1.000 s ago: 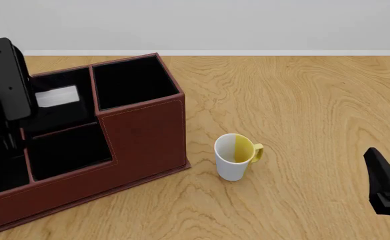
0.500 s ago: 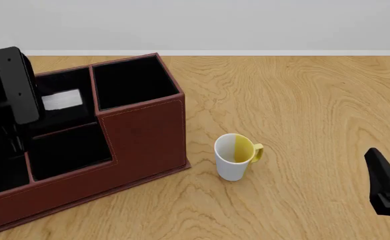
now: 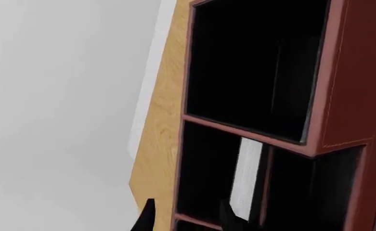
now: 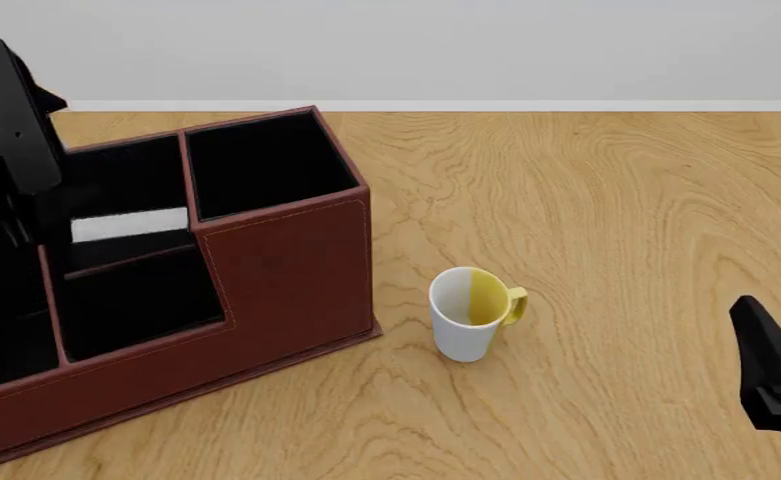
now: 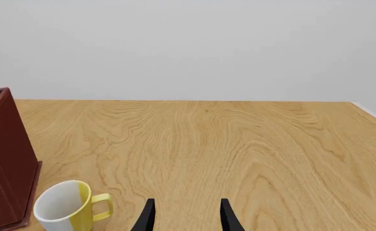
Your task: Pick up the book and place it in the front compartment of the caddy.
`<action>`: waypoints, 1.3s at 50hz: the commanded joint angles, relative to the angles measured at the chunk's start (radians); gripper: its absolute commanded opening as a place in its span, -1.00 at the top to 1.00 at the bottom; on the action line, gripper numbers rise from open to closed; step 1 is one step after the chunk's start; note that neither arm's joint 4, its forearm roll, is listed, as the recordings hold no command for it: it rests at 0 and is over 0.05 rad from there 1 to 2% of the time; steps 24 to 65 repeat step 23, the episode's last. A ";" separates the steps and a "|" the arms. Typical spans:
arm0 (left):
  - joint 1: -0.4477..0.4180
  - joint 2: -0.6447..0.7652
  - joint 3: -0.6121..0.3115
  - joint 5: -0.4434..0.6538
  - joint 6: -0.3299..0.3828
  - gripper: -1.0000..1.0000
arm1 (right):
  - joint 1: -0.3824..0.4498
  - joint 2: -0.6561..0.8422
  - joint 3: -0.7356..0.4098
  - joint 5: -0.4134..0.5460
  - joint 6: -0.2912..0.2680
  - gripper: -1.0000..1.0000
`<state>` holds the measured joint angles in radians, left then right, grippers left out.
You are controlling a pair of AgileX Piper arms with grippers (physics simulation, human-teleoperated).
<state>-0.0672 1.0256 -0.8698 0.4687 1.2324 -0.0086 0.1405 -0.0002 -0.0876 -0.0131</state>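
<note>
The book stands in the taller-walled back compartment [image 4: 117, 185] of the reddish-brown caddy [image 4: 290, 275]. Only its white page edge [image 4: 130, 225] shows, close to the thin divider. The page edge also shows in the left wrist view [image 3: 247, 178]. My left gripper [image 3: 188, 222] is open and empty, above that slot and apart from the book. Its arm [image 4: 6, 120] is over the caddy's far left. My right gripper [image 5: 186, 219] is open and empty, low at the right, and also shows in the front view [image 4: 774, 378].
A white-and-yellow mug [image 4: 470, 312] stands on the wooden table just right of the caddy, and also shows in the right wrist view [image 5: 69, 208]. The square end compartment [image 4: 267, 165] and the lower-walled slot [image 4: 137, 300] hold nothing that I can see.
My left gripper has lifted up and back from the slot. The book has dropped a little lower into the compartment. The right arm has not moved.
</note>
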 commanded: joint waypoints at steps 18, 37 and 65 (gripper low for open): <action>0.025 -0.045 -0.047 0.020 0.024 -1.00 | -0.001 -0.022 0.000 0.017 0.003 -1.00; 0.025 -0.062 -0.054 0.043 0.027 -1.00 | -0.001 -0.032 0.000 0.026 0.003 -1.00; 0.025 -0.062 -0.054 0.043 0.027 -1.00 | -0.001 -0.032 0.000 0.026 0.003 -1.00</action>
